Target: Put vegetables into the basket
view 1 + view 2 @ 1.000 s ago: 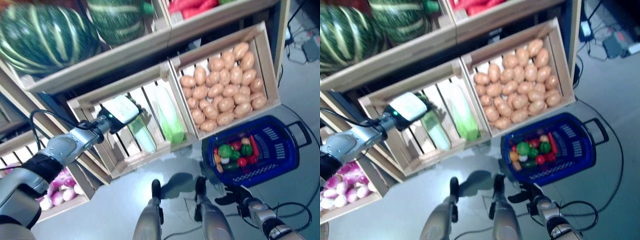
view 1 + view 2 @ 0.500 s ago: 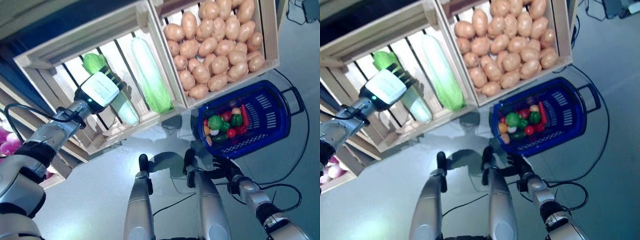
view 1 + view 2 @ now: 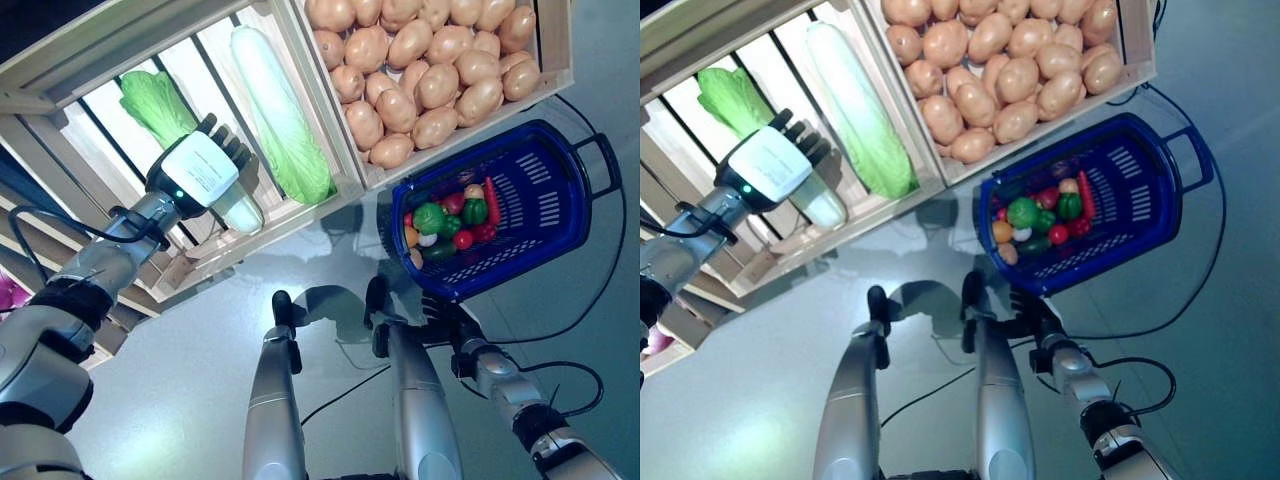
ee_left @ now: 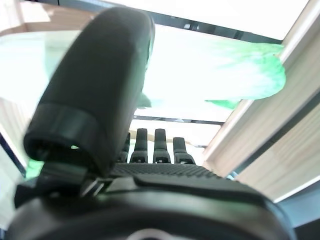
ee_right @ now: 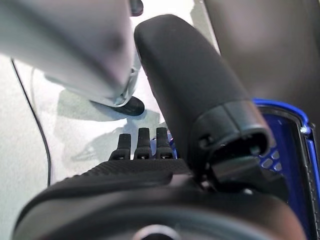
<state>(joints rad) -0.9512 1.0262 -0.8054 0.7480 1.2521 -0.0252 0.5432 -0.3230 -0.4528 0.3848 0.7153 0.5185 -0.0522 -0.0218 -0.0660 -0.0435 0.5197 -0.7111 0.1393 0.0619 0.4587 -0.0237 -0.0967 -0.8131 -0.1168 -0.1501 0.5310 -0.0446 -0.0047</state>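
Lying in a slatted pale wooden crate (image 3: 330,185) are two long pale-green napa cabbages: one (image 3: 280,110) on the crate's right side, untouched, and a second (image 3: 165,105) to its left, whose lower white end (image 3: 240,212) shows just past the robot's left hand (image 3: 200,172). That hand hovers over this second cabbage with its dark fingers (image 3: 232,152) straight and spread, the thumb held apart from them; its wrist view shows the right-hand cabbage past the fingertips, and I cannot tell whether they touch the second one. Right of this crate, a second wooden crate (image 3: 555,60) is heaped with brown potatoes (image 3: 425,60). Nearer and lower right, the blue plastic basket with a dark handle (image 3: 555,215) stands on the grey floor (image 3: 150,380), already holding a small cluster of green, red and orange vegetables (image 3: 450,222). The right hand (image 3: 440,318) waits low beside the basket's near rim, its fingers straight, holding nothing. The risk, as I judge it, is the cabbage itself: long, smooth and rounded, it may roll or slide out of a shallow grasp, catch on the crate's front lip while being lifted, or prove too long for the partly filled basket.
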